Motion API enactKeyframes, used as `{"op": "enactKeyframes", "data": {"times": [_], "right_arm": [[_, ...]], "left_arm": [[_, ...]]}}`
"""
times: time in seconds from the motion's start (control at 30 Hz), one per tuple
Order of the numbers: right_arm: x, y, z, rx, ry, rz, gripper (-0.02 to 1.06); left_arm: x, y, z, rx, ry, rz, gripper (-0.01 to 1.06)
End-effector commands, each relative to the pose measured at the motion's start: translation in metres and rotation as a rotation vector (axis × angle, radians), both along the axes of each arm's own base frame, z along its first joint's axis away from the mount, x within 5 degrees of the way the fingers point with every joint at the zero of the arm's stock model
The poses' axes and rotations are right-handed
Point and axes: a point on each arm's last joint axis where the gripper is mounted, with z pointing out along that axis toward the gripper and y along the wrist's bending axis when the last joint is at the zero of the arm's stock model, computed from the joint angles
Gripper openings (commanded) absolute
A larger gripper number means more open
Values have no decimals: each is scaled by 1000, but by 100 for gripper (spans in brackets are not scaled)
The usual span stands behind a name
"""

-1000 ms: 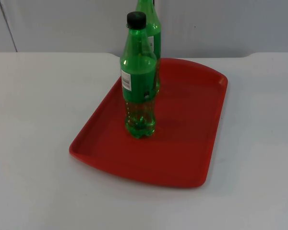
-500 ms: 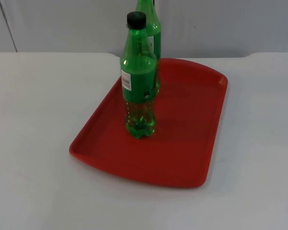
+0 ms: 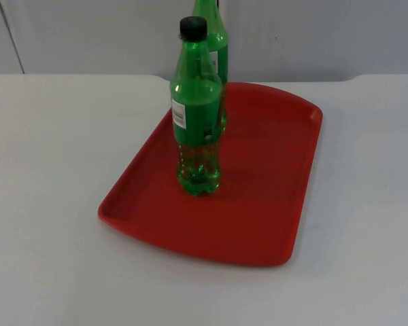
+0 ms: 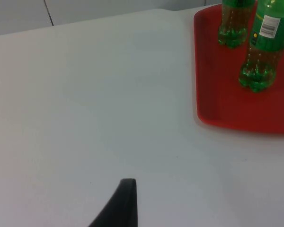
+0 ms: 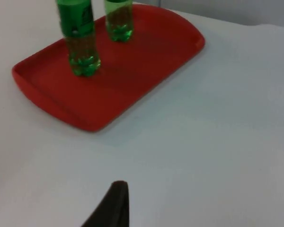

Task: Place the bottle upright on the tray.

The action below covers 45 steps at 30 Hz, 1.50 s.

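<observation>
A red tray (image 3: 258,197) lies in the middle of the white table. Two green plastic bottles stand upright on it. The front bottle (image 3: 197,115) has a black cap and a white label. The second bottle (image 3: 215,47) stands right behind it, near the tray's far edge. My left gripper (image 4: 121,204) waits over bare table left of the tray (image 4: 217,99), well apart from the front bottle (image 4: 262,52) and the back bottle (image 4: 233,23). My right gripper (image 5: 111,205) is moving over bare table to the right of the tray (image 5: 132,80), far from both bottles (image 5: 80,42) (image 5: 118,19).
A grey partition wall (image 3: 313,34) closes the table at the back. White table surface (image 3: 47,170) surrounds the tray on all sides.
</observation>
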Motion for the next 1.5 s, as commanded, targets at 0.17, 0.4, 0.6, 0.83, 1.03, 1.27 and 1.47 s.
{"op": "enactKeyframes", "data": {"times": [0.17, 0.4, 0.6, 0.83, 1.03, 1.27, 1.47], "right_arm": [[-1, 1, 0, 3, -6, -163, 105], [-2, 2, 0, 3, -6, -263, 105], [-2, 2, 0, 3, -6, -339, 105], [-2, 3, 0, 3, -6, -357, 105], [-2, 3, 0, 3, -6, -357, 105], [-2, 3, 0, 3, -6, -357, 105], [-2, 3, 0, 3, -6, -357, 105]], "left_arm": [[0, 1, -1, 5, -3, 6, 105], [0, 1, -1, 5, -3, 6, 105], [0, 1, -1, 5, -3, 6, 105], [0, 1, -1, 5, -3, 6, 105], [0, 1, -1, 5, -3, 6, 105], [0, 1, -1, 5, -3, 6, 105], [0, 1, -1, 5, -3, 19, 105]]}}
